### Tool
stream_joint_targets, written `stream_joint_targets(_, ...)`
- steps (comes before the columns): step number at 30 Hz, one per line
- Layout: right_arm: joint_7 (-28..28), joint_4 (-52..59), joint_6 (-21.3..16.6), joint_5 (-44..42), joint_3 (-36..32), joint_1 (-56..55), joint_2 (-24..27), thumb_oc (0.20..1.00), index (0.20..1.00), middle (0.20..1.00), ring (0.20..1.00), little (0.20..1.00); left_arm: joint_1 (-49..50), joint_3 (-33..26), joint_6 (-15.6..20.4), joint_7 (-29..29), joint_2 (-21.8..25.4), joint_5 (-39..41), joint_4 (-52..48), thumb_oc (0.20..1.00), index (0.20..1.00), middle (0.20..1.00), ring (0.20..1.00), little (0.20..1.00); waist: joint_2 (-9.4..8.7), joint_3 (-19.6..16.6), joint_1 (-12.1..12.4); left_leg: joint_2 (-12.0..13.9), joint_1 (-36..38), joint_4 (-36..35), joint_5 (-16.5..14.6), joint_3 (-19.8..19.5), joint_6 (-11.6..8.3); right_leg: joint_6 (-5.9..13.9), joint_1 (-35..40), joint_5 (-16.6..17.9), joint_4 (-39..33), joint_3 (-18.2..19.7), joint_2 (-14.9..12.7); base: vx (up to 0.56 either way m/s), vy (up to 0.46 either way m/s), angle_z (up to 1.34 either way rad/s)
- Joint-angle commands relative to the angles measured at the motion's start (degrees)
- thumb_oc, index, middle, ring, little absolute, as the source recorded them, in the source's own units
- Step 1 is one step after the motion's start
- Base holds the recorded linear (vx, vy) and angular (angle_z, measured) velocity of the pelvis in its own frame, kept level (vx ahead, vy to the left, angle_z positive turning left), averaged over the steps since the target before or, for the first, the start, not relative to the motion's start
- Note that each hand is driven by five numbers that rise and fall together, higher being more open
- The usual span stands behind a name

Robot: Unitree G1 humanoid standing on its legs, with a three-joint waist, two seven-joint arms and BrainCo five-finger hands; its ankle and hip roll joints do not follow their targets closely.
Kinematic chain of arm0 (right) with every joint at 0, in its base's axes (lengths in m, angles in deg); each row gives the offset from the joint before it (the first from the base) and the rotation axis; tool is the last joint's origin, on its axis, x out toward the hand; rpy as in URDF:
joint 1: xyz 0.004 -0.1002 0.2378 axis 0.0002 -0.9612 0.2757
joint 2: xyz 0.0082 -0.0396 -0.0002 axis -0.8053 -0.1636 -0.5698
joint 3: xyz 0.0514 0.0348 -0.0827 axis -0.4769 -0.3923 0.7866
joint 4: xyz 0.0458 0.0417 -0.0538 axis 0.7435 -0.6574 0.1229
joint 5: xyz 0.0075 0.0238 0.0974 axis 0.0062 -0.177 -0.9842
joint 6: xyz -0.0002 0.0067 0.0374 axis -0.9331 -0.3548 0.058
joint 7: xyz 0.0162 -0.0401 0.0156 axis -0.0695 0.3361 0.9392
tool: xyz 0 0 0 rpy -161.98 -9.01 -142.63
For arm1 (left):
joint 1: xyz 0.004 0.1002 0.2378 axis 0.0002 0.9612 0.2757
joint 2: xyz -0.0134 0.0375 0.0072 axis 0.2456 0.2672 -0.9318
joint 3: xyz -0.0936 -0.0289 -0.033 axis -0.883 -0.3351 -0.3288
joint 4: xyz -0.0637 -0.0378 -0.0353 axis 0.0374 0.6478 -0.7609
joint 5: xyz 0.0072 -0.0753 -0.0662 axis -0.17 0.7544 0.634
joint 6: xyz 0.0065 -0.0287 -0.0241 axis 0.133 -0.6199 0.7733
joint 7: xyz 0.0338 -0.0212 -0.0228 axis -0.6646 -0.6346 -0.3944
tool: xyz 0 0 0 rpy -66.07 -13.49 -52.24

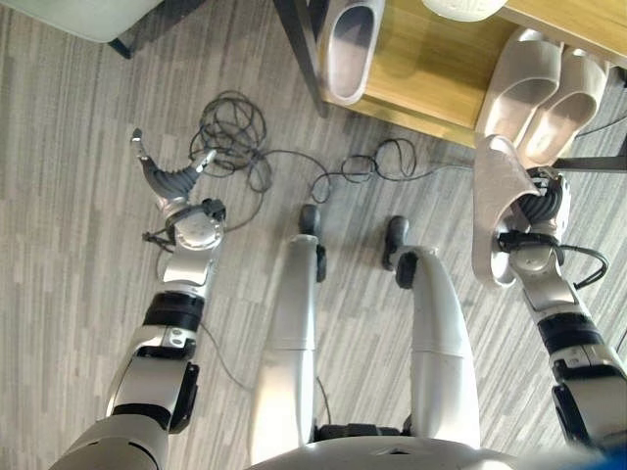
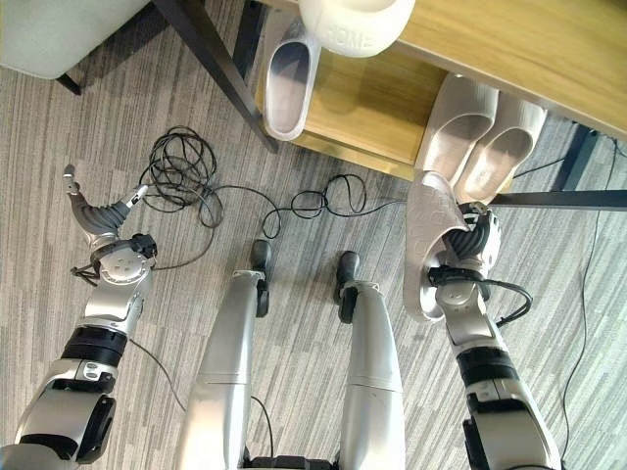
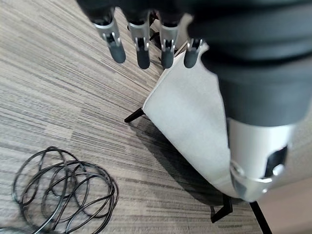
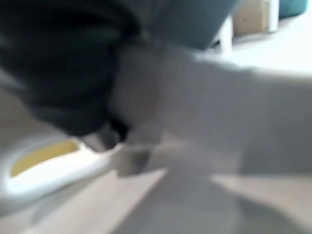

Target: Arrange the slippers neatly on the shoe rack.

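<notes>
The right hand (image 2: 468,240) is wrapped around a pale beige rubber slipper (image 2: 429,245). It holds the slipper on its side, sole facing out, above the grey striped floor (image 2: 294,333), just in front of the shoe rack. The left hand (image 1: 171,176) is out to the left over the floor, well apart from the rack. Its fingers (image 3: 141,46) are straight and spread, and it holds nothing.

Farther off is the wooden shoe rack with dark metal legs (image 2: 372,108). A pair of pale beige slippers (image 2: 480,137) sits side by side on its low shelf, just behind the held slipper. One grey-white slipper (image 2: 289,73) lies at the left end of that shelf. A white slipper (image 2: 355,24) rests on the shelf above.
</notes>
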Motion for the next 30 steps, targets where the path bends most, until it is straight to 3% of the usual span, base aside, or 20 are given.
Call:
stream_joint_targets(1, 0.65, -0.08, -1.43, 0.86, -0.32, 0.00, 4.46, 0.200, 0.200, 0.200, 0.200, 0.200, 1.43, 0.33, 2.41, -1.37, -0.10, -1.54, -2.01, 1.000, 1.000, 1.000, 1.000, 1.000, 2.71, -4.88, -0.04, -0.63, 2.44, -6.15, -3.89, -2.23, 1.38, 3.73, 2.28, -2.67, -2.79, 1.68, -1.53, 0.02, 0.013, 0.10)
stream_joint_targets(7, -0.18, 0.65, -1.74, 2.11, 0.78, 3.76, 6.11, 0.200, 0.200, 0.200, 0.200, 0.200, 1.82, -0.23, 2.42, -1.51, 0.52, -2.64, -5.51, 1.000, 1.000, 1.000, 1.000, 1.000, 2.64, -5.61, 0.60, -1.34, 0.16, -6.55, -3.31, -2.09, 1.37, 4.07, 0.29, -2.36, -2.79, 1.77, -2.25, 0.03, 0.005, 0.09)
stream_joint_targets(12, -0.55, 1.12, -2.50, 3.49, 0.86, 6.07, 6.75, 0.200, 0.200, 0.200, 0.200, 0.200, 0.36, 1.89, 1.35, -2.91, 4.03, -14.31, -10.61, 1.000, 1.000, 1.000, 1.000, 1.000, 2.18, -7.00, 1.25, -2.02, -1.33, -6.82, -3.34, -2.58, 1.39, 4.48, -0.97, -2.38, -2.51, 1.26, -2.73, 0.06, -0.022, 0.09)
stream_joint_targets(15, 1.35, 0.30, -2.98, 5.54, 1.17, 8.30, 7.62, 0.200, 0.200, 0.200, 0.200, 0.200, 0.21, 2.83, 2.99, -5.50, 5.45, -20.47, -16.12, 1.000, 1.000, 1.000, 1.000, 1.000, 1.91, -7.62, 2.06, -2.53, -2.34, -7.54, -3.12, -2.84, 1.32, 4.74, -1.87, -2.43, -3.02, 0.90, -3.06, 0.04, -0.024, 0.11)
stream_joint_targets(22, 6.71, -1.84, -1.20, 6.53, 2.02, 12.79, 9.05, 0.200, 0.200, 0.200, 0.200, 0.200, 3.34, 4.99, 5.12, -11.94, 3.63, -21.88, -20.71, 1.000, 1.000, 1.000, 1.000, 1.000, 1.43, -8.72, 3.51, -3.35, -4.92, -8.02, -2.27, -3.57, 1.23, 5.08, -4.02, -1.93, -3.09, 0.27, -3.50, 0.02, -0.026, 0.07)
stream_joint_targets(30, 8.71, -4.05, -0.88, 4.34, 2.76, 15.92, 11.71, 0.200, 0.200, 0.200, 0.200, 0.200, 7.66, 7.27, 8.24, -13.27, 3.45, -19.61, -21.12, 1.000, 1.000, 1.000, 1.000, 1.000, 0.86, -9.91, 4.99, -4.01, -7.45, -8.19, -1.54, -4.29, 1.12, 5.51, -6.45, -1.72, -2.61, -0.31, -4.57, 0.02, -0.032, 0.08)
